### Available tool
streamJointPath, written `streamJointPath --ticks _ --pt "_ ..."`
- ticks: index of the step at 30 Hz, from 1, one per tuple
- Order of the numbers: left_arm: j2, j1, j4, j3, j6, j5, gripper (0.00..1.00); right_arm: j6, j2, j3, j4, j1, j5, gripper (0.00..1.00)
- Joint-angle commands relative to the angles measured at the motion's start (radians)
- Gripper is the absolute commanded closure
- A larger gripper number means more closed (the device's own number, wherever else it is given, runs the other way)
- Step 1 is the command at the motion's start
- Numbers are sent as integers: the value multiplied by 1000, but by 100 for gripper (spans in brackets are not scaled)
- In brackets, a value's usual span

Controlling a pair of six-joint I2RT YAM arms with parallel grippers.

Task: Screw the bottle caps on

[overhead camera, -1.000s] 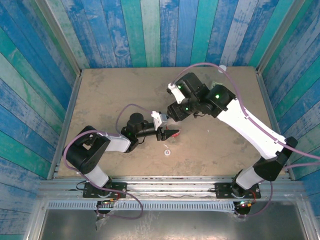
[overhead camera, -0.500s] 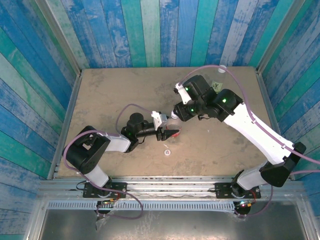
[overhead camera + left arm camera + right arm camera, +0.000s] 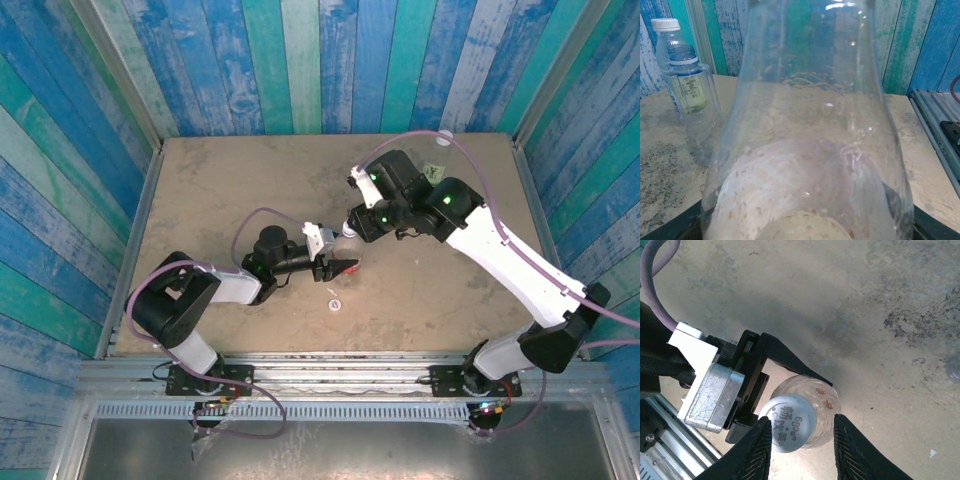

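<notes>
1. Cap [image 3: 787,429]: it sits printed side up on the mouth of the red bottle [image 3: 826,396], between the fingers of the right pincer [image 3: 804,452]. How far it is threaded cannot be told.
2. Right pincer: its fingers stand apart astride the cap. One lies against the rim, and a sliver of bottle shows beside the other. Whether they pinch the cap cannot be told.
3. Left pincer [image 3: 336,267]: it is clamped on the red bottle below the neck and holds it directly under the right pincer.
4. Loose cap [image 3: 333,305]: it lies flat on the tabletop [image 3: 220,190], near the left pincer on its near side, touching nothing.
5. Other bottles, well beyond the left pincer:
   - The capped bottle [image 3: 665,37] stands upright with its white top on.
   - The open bottle [image 3: 689,85] stands just in front of it, its neck apparently bare.
6. Progress, as judged: one bottle is finished and one is in hand at the cap-turning step. One remains, and the loose cap is presumably meant for it.
7. Views:
   - The right wrist view gives the cap's seating and both pincers' fingers at the bottle.
   - The overhead view adds the loose cap and the red label.
   - The left wrist view adds the cap state of the two standing bottles.
</notes>
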State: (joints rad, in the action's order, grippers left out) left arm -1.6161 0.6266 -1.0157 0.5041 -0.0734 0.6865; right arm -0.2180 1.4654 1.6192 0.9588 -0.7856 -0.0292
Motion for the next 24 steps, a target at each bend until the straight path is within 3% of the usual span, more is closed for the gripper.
streamJointPath --ticks 1,24 --pt "32 1 66 -4 -2 -19 34 0 15 -17 0 5 -14 63" --pt "35 1 68 -6 -3 -17 34 -6 24 -48 11 9 -12 70"
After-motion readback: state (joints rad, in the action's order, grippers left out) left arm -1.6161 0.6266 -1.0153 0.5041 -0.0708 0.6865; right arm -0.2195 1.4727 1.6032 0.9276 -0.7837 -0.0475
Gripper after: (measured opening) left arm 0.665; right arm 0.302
